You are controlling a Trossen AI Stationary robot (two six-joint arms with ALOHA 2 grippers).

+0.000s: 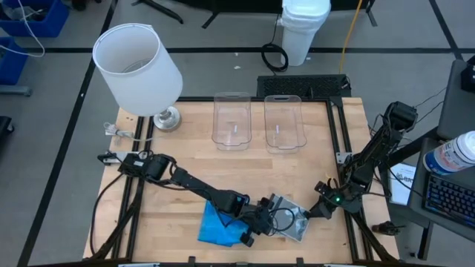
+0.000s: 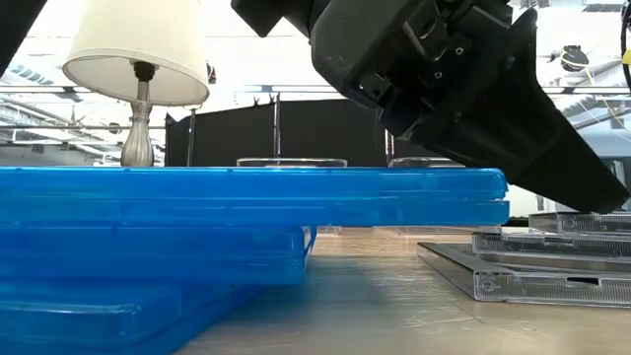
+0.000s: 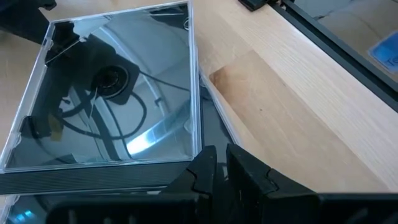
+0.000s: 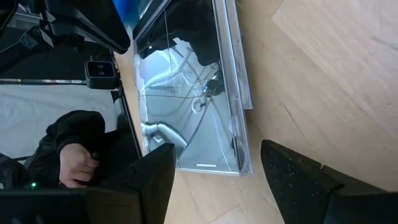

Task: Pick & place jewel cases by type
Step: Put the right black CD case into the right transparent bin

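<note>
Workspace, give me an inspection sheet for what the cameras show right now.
Surface: wooden table, dark frame.
Job's things: blue jewel cases stacked at the near edge; grey/clear jewel cases beside them.
Clutter: two clear bins at the far side; lamp at the far left corner.
Grippers: left gripper shut, over the clear cases; right gripper open, beside them.
Cables: black coil on the floor.
Surroundings: white bucket; a person's hand.

High view: straight down over whole table (image 1: 185, 148), both arms. Low view: table-top level, facing the room, pressed close to blue jewel cases (image 2: 246, 197). Left wrist view: just ahead of own fingers (image 3: 211, 171), close on clear jewel cases (image 3: 118, 87). Right wrist view: past own fingers (image 4: 155, 180), same clear stack.
</note>
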